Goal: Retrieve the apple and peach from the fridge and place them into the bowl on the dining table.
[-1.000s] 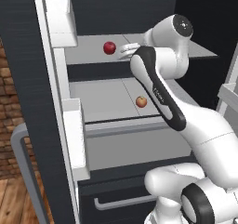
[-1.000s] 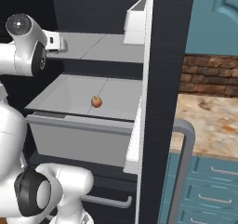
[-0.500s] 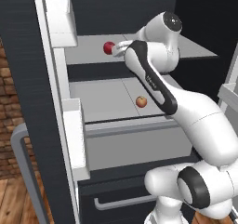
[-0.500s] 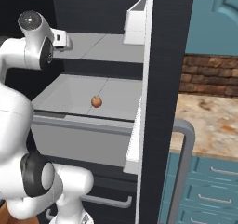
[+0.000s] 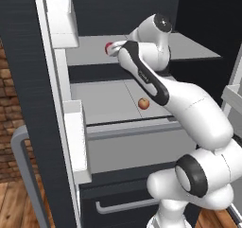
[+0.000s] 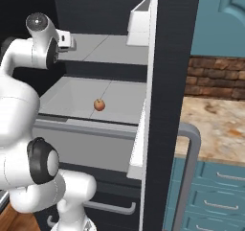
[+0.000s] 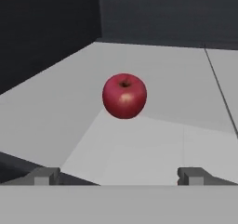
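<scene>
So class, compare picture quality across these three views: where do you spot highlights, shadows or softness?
Hand view: the apple has a small pale highlight and sits sharp on the grey shelf. Left base view: the fridge interior above the shelves is very dark. Right base view: the peach looks small and slightly soft.

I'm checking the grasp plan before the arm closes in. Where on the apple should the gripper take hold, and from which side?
Grip the apple across its widest middle, coming in level from the fridge's open front, as the open gripper already points. It sits upright on the upper shelf, stem dimple up, with free shelf on either side for the fingertips, so a side pinch probably holds best.
</scene>
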Controlling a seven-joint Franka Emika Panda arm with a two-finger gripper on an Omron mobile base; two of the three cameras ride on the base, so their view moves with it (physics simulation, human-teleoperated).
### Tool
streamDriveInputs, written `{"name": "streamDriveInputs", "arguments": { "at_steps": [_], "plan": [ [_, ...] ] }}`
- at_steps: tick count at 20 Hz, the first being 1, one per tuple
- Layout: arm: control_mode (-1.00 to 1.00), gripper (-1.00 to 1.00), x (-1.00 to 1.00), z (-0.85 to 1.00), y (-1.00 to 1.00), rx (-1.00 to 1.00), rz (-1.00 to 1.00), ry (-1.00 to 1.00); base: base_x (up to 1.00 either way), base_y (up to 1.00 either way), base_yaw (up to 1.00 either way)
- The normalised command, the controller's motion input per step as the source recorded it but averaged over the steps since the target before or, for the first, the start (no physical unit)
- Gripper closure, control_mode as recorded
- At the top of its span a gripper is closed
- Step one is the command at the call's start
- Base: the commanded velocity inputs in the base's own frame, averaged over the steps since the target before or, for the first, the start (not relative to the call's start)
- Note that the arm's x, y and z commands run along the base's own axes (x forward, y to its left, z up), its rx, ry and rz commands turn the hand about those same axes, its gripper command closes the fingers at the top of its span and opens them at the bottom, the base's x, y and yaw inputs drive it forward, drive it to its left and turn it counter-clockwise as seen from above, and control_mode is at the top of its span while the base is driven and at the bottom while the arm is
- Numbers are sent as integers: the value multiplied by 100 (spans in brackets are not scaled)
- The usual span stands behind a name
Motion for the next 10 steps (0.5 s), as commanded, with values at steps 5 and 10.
{"name": "streamDriveInputs", "arguments": {
  "at_steps": [5,10],
  "plan": [
    [-100,-100,45,-12,14,0,0,0,0,0,0],
    [-100,-100,46,-7,5,0,0,0,0,0,0]
  ]
}}
